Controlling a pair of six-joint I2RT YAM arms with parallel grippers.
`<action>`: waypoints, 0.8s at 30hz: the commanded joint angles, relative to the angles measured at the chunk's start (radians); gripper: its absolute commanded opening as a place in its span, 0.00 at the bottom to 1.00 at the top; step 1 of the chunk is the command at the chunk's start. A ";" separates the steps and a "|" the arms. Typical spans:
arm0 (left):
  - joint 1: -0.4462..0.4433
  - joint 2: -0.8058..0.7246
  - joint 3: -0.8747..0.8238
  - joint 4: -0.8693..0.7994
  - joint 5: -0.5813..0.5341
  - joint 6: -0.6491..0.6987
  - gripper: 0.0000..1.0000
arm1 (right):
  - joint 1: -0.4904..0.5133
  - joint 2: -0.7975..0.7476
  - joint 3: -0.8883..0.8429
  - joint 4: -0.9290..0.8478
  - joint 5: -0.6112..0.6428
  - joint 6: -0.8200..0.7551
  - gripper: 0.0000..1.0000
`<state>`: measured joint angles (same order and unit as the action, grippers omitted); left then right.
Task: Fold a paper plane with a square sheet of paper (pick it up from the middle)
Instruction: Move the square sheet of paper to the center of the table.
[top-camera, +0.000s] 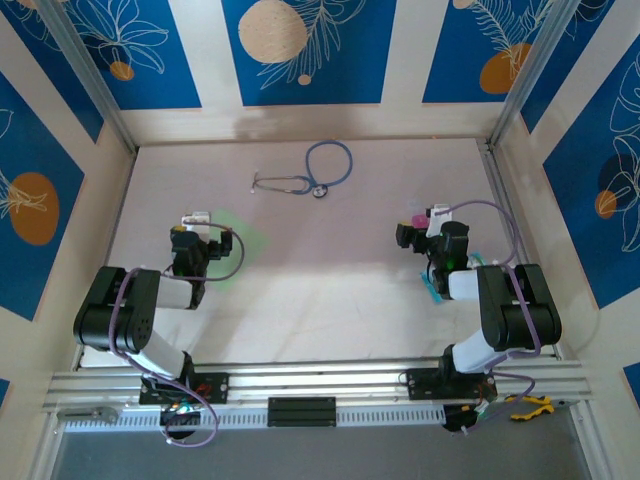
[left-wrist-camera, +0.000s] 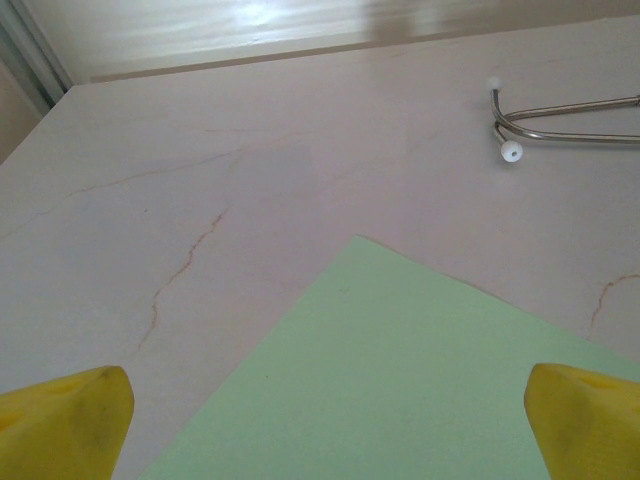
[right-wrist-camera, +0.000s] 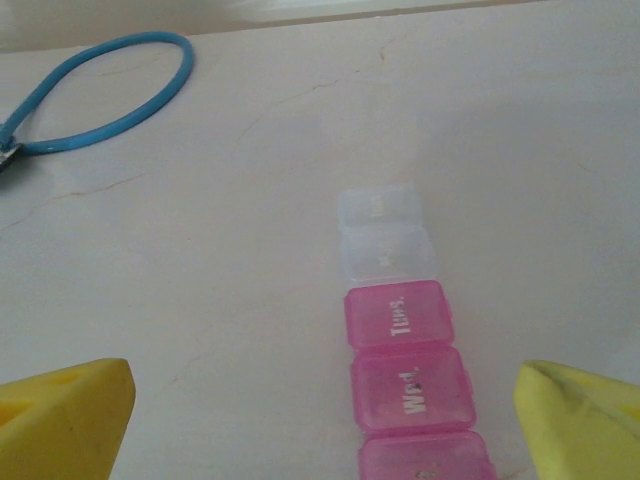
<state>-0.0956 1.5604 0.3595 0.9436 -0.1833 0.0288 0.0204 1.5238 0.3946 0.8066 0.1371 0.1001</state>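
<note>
Lying flat on the tabletop (left-wrist-camera: 200, 150) beneath the wide-open, empty left fingers (left-wrist-camera: 70, 425), the square sheet of paper (left-wrist-camera: 400, 380) is judged thin, limp and easily creased, best pinched at its middle; the right fingers (right-wrist-camera: 60, 420) are likewise spread empty.

Cut off at bottom edge: square sheet of paper (left-wrist-camera: 400, 380), pill organizer (right-wrist-camera: 403, 345); its top lettering seemingly blurred.

item: I see the square sheet of paper (left-wrist-camera: 400, 380) | look: thin, pale green, plain | state: lying flat, unfolded, no crease that I can see | place: left of the stethoscope (left-wrist-camera: 560, 120) and nearer the arms, apart from it
</note>
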 joint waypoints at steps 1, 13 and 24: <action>0.010 -0.055 -0.021 0.018 0.012 -0.005 1.00 | 0.007 -0.053 0.006 -0.011 -0.073 -0.043 0.95; 0.013 -0.330 0.214 -0.741 -0.072 -0.228 1.00 | 0.046 -0.215 0.298 -0.674 -0.197 0.114 1.00; 0.017 -0.287 0.371 -1.085 0.160 -0.617 0.99 | 0.112 -0.319 0.350 -1.074 -0.456 0.498 0.99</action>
<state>-0.0906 1.2423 0.7216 -0.0303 -0.1287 -0.4198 0.1154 1.2449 0.7670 -0.1303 -0.2085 0.5194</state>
